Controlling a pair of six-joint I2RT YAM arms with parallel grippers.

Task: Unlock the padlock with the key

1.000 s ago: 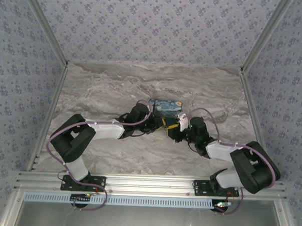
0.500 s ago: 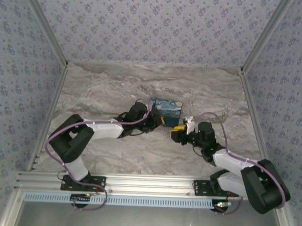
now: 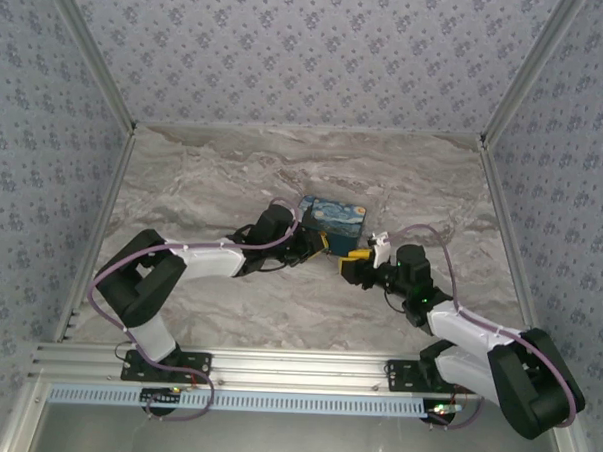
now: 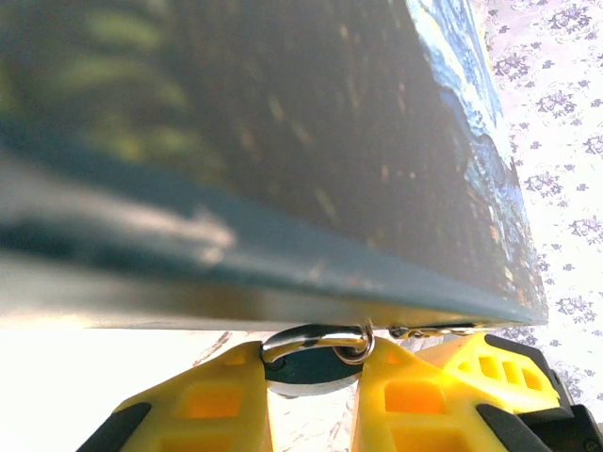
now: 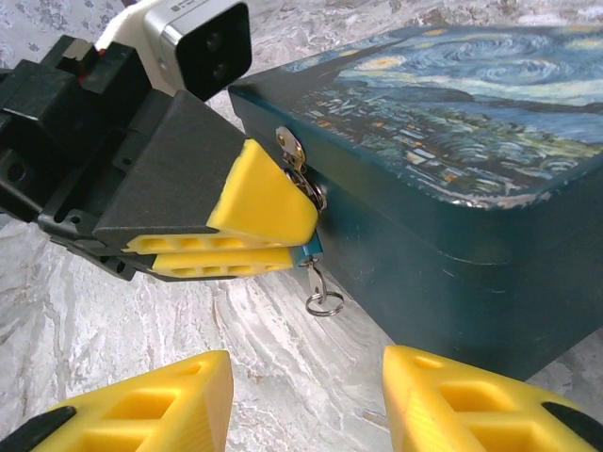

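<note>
The padlock (image 4: 301, 367) hangs from a small metal hasp (image 5: 287, 146) on the near face of the starry-night printed box (image 5: 452, 217), around the middle of that face. Only a sliver of its teal body shows, because the left hand (image 5: 300, 243) is clamped on it with both yellow fingers pressed flat against its sides. The left wrist view shows the same grip from behind: the dark lock body is pinched between the two pads, with the thin shackle curving above it, right under the box's edge.

Below the lock, the key (image 5: 316, 275) sticks down from the underside, and a small wire ring (image 5: 326, 303) dangles from its end. It looks seated in the keyhole, though the slot itself is too small to make out.

The right hand (image 5: 301, 395) sits just near of the lock with its fingers spread apart and nothing between them, well clear of the key. In the overhead view both hands meet at the near side of the box, around the middle of the marbled tabletop (image 3: 234, 173).

Steadying the lock and inserting the key appear done. Whether the key has been turned cannot be told, and the shackle looks closed and threaded through the hasp. The turn, or at least springing the shackle free, seems to be what is left.
</note>
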